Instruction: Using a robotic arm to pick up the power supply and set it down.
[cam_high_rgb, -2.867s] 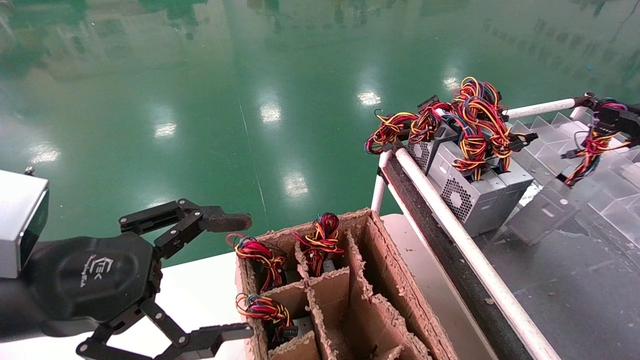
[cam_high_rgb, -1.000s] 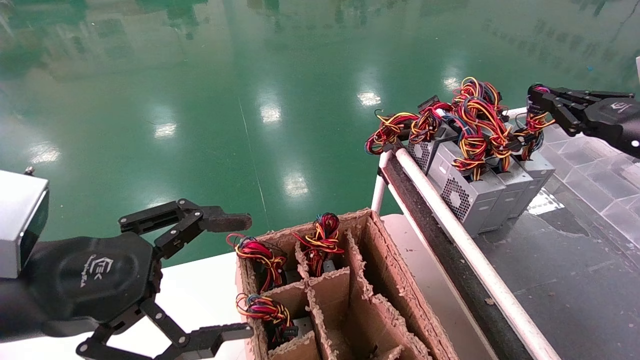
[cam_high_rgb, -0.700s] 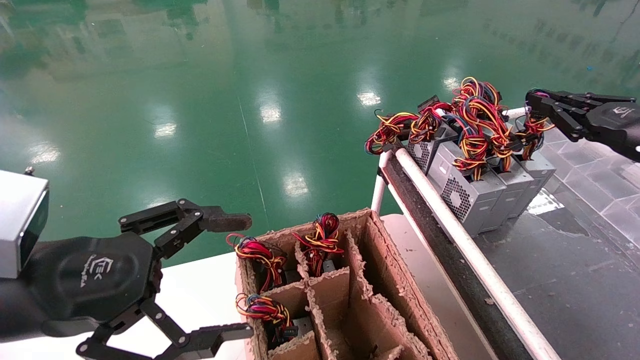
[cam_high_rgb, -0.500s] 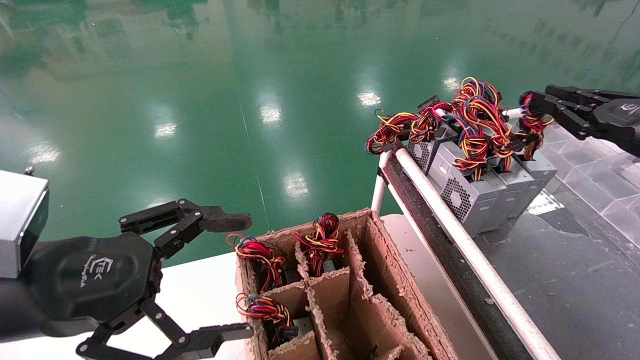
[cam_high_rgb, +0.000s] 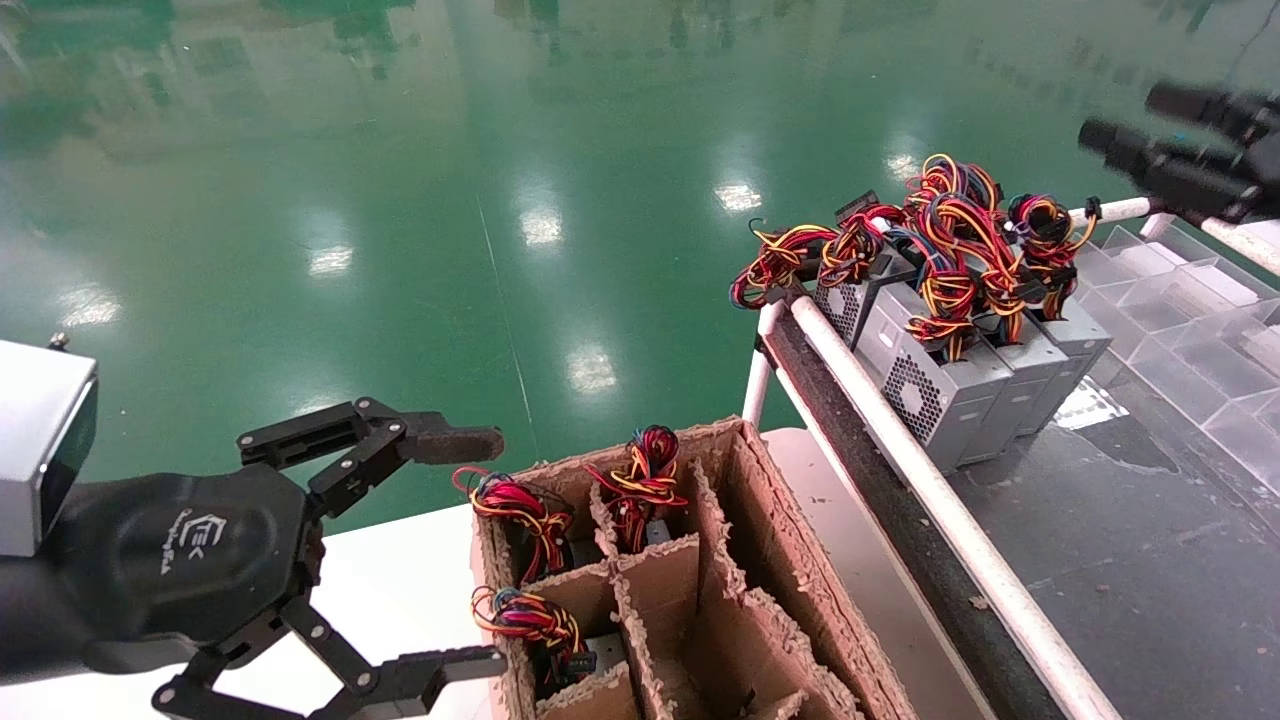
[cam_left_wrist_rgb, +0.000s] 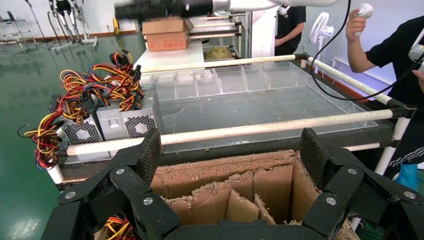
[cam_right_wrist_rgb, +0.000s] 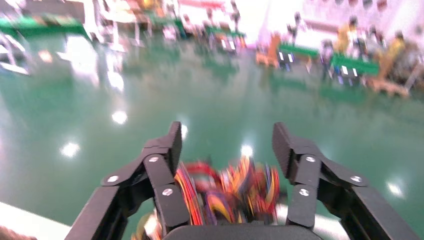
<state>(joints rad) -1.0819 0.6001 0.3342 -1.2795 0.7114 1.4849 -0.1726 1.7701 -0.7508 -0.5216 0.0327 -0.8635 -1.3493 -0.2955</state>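
Four grey power supplies stand in a row at the rack's far end; the rightmost power supply (cam_high_rgb: 1075, 345) carries a knotted wire bundle (cam_high_rgb: 1040, 225). My right gripper (cam_high_rgb: 1130, 115) hangs open and empty above and to the right of that bundle, apart from it. The right wrist view shows the right gripper (cam_right_wrist_rgb: 227, 145) open, with blurred wires (cam_right_wrist_rgb: 225, 190) below. My left gripper (cam_high_rgb: 475, 552) is parked open beside the brown cardboard box (cam_high_rgb: 780, 560), which holds three more supplies, each showing as a wire bundle (cam_high_rgb: 640, 480). Seen from the left wrist, the left gripper (cam_left_wrist_rgb: 231, 157) is open over the box (cam_left_wrist_rgb: 225, 175).
A white pipe rail (cam_high_rgb: 930, 480) edges the dark rack surface (cam_high_rgb: 1150, 560). Clear plastic dividers (cam_high_rgb: 1200, 310) lie at the rack's right. The box rests on a white table (cam_high_rgb: 400, 580). A person (cam_left_wrist_rgb: 395, 55) stands beyond the rack.
The right gripper set the power supply it held by the wires into the row, let go, opened and rose up to the right. The left arm has not moved.
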